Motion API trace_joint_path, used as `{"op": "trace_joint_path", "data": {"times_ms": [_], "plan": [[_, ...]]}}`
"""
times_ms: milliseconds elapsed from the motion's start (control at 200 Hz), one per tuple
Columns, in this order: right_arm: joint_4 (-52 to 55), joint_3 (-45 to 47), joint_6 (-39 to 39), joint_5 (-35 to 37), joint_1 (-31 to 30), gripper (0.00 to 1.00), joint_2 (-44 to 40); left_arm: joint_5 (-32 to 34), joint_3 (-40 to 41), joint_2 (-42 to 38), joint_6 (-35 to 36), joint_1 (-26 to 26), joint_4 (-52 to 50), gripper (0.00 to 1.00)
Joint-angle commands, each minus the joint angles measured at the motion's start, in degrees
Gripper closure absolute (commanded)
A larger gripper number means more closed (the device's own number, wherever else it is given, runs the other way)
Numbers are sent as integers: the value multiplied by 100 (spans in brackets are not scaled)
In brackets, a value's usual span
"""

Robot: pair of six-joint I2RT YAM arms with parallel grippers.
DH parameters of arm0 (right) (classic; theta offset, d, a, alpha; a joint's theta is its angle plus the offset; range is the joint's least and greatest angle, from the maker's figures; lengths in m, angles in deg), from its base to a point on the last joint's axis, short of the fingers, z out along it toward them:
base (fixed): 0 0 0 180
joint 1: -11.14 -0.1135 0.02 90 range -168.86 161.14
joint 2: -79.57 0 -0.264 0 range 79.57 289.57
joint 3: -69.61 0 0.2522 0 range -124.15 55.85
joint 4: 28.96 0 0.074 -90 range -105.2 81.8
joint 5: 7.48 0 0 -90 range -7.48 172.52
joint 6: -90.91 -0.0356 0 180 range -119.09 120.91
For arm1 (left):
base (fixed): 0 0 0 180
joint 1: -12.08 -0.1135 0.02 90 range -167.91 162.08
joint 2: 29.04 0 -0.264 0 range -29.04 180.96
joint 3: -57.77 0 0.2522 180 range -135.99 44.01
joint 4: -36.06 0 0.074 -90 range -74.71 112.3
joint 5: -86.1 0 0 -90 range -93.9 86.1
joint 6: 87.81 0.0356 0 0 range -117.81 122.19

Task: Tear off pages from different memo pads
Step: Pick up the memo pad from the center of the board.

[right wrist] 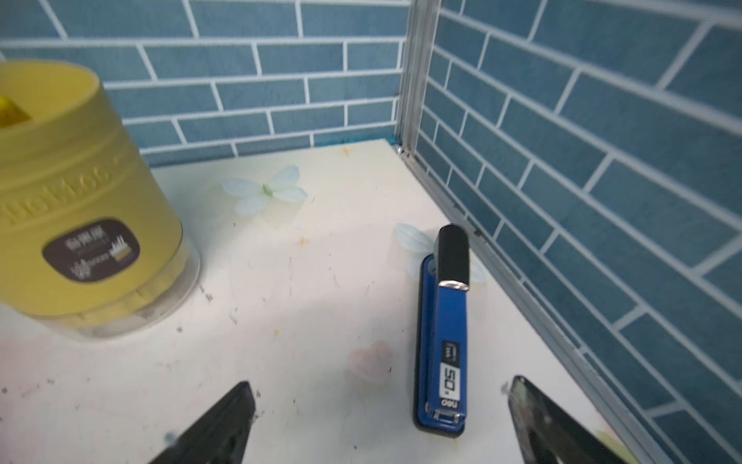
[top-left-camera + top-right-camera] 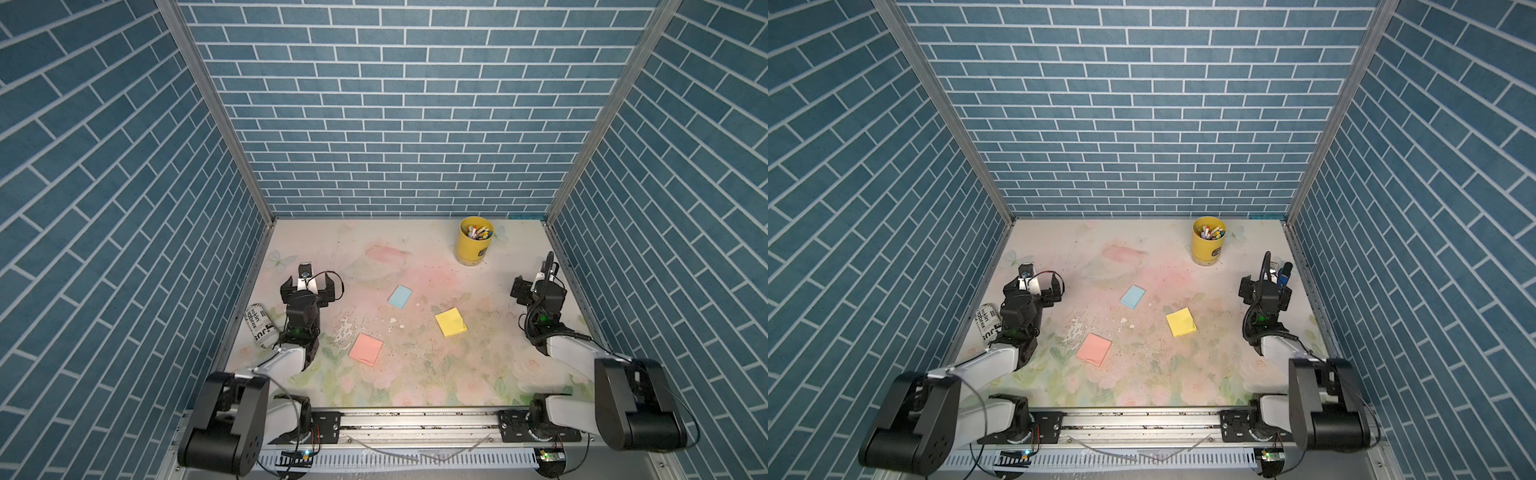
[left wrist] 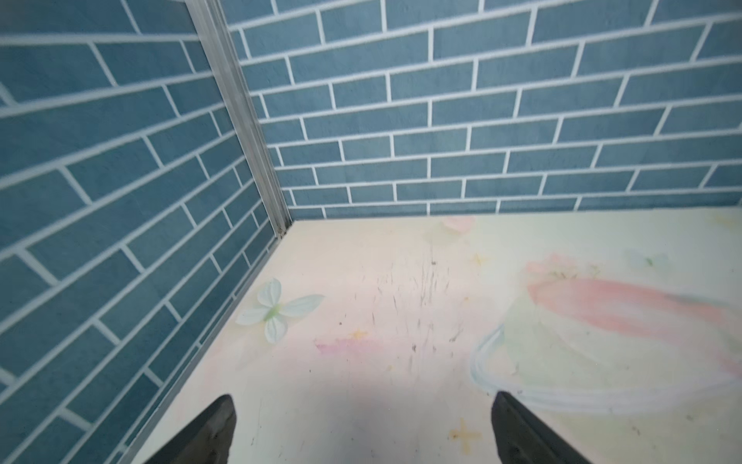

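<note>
I see my left pincer [image 2: 308, 288] gaping wide and empty over the bench [image 2: 415, 386]; my right pincer [image 2: 536, 286] likewise holds nothing. Between them lie the memo pads: blue pad [image 2: 400, 296] just right of the left pincer, pink pad [image 2: 365, 349] nearer me, yellow pad [image 2: 450, 322] left of the right pincer. A blue stapler [image 1: 443, 333] sits just beyond the right pincer.

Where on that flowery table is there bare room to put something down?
The front strip, between the pink pad and the rail, is bare. So is the back left, beyond the left pincer. The middle is crowded: blue pad, yellow pad. Cup and stapler fill the right back corner.
</note>
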State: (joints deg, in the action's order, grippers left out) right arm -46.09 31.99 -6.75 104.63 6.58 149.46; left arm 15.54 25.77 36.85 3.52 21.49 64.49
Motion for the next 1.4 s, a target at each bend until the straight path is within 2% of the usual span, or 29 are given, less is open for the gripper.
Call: {"op": "trace_joint_path", "data": {"times_ms": [0, 85, 155, 185, 245, 290, 375, 445, 490, 555, 645, 715, 785, 880, 1010, 1205, 1256, 1396], "plan": [[2290, -524, -632, 1068, -270, 1, -674, 1285, -524, -629, -1160, 193, -1985, 0], [3918, -1092, -1483, 1339, -296, 1, -990, 2016, -990, -956, -2540, 246, -3507, 0], [4637, -1340, -2261, 1050, -275, 1, -1160, 1759, -1276, -1096, -2954, 237, -4335, 0], [4749, -1363, -2414, 582, -231, 1, -1223, 1487, -1416, -1151, -2998, 237, -4618, 0], [4505, -1266, -2318, -935, -91, 5, -1308, 943, -1581, -1235, -3035, 237, -4923, 0], [4627, -1282, -2631, -1295, -89, 12, -1299, 713, -1580, -1295, -3227, 237, -4984, 0], [4979, -1391, -3011, -1908, -143, 18, -1169, 611, -1427, -1503, -4110, 209, -5169, 0], [5158, -1364, -3194, -2112, -372, 23, -1159, -425, -1199, -1807, -3835, 21, -4771, 1], [5273, -1392, -3186, -2125, -631, 24, -1178, -950, -1122, -1963, -3649, -9, -4573, 6], [5608, -1486, -3146, -1859, -1099, 25, -1166, -1349, -1356, -1865, -3471, 16, -4892, 12], [5978, -1571, -3179, -1648, -1709, 25, -1075, -1726, -1855, -1414, -3165, 176, -5586, 15], [6101, -1562, -3266, -1702, -2093, 25, -961, -1526, -2222, -1092, -2867, 698, -6059, 17], [6130, -1565, -3268, -1746, -2441, 25, -796, -948, -2570, -825, -2616, 1441, -6412, 17], [6074, -1616, -3268, -1962, -2726, 27, -461, -584, -2798, -481, -2559, 2213, -6535, 17], [5858, -1658, -3425, -2291, -2814, 28, -256, -856, -2792, -180, -2893, 2774, -6230, 18], [5535, -1580, -3620, -2654, -2780, 31, -18, -345, -3111, 769, -2810, 3715, -6267, 20], [5434, -1614, -3619, -2682, -2734, 32, 107, -445, -3186, 1042, -2892, 3907, -6160, 20], [4851, -1488, -3795, -3543, -2405, 36, 326, -1015, -3235, 1557, -3249, 4223, -5507, 22]]}}
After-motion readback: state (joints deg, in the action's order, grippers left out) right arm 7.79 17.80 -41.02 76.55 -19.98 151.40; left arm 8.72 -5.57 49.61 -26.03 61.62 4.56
